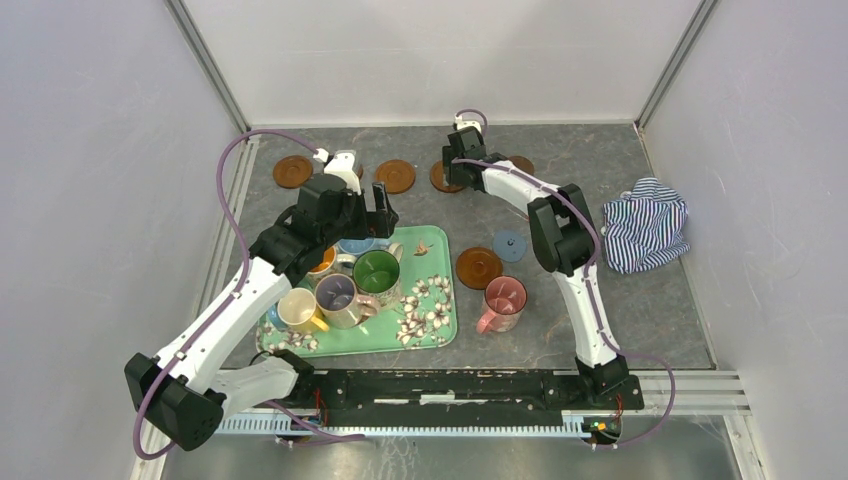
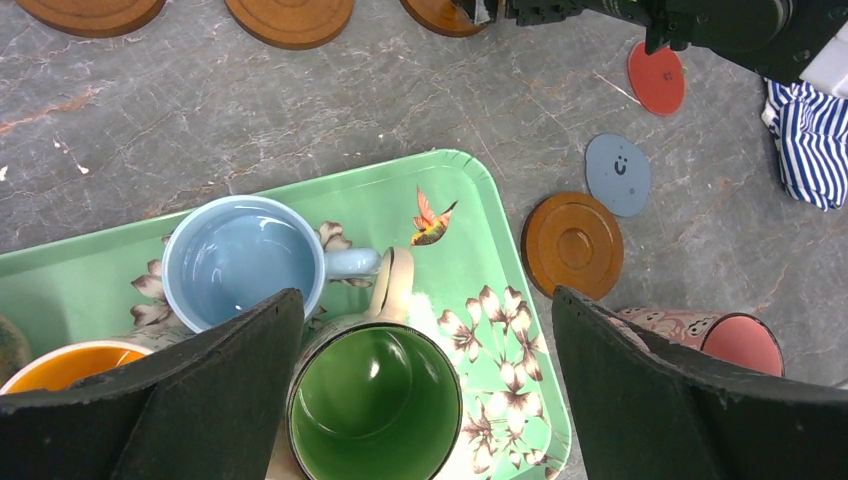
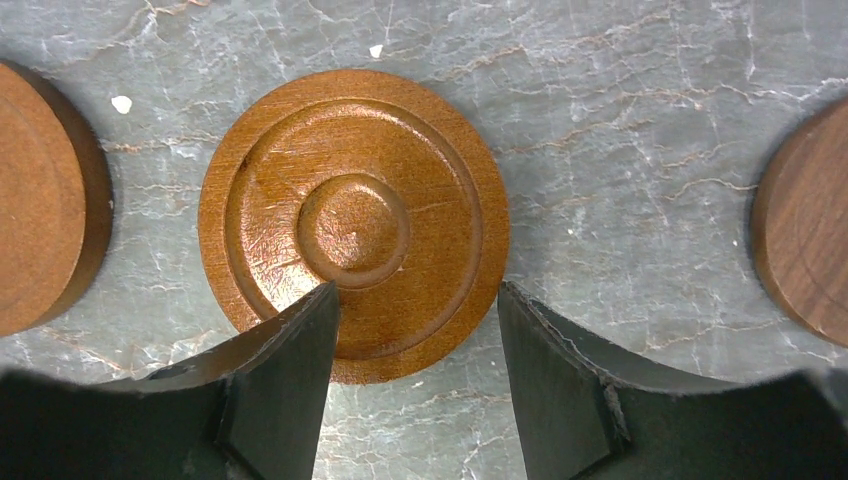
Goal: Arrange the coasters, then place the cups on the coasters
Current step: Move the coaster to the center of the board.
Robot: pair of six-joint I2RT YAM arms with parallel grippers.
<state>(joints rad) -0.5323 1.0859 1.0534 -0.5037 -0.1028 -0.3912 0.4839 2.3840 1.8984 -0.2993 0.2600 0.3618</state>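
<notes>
Several cups stand on the green floral tray (image 1: 449,262): green (image 1: 376,271), lilac (image 1: 337,294), yellow (image 1: 297,308), orange (image 1: 322,262) and light blue (image 2: 243,257). A pink cup (image 1: 503,302) stands on the table to the tray's right. Orange-brown coasters (image 1: 293,171) (image 1: 395,176) (image 1: 479,267) lie on the table, with a blue-grey one (image 1: 509,245), a dark brown one (image 1: 521,163) and a red one (image 2: 656,77). My left gripper (image 2: 425,296) hangs open above the green cup (image 2: 375,400). At the back, my right gripper (image 3: 418,300) is open over the near edge of a ringed coaster (image 3: 353,225), which lies flat.
A striped blue and white cloth (image 1: 645,222) lies at the right of the table. In the right wrist view, another wooden coaster (image 3: 40,200) lies left of the ringed one and a dark brown one (image 3: 805,225) right of it. White walls enclose the table.
</notes>
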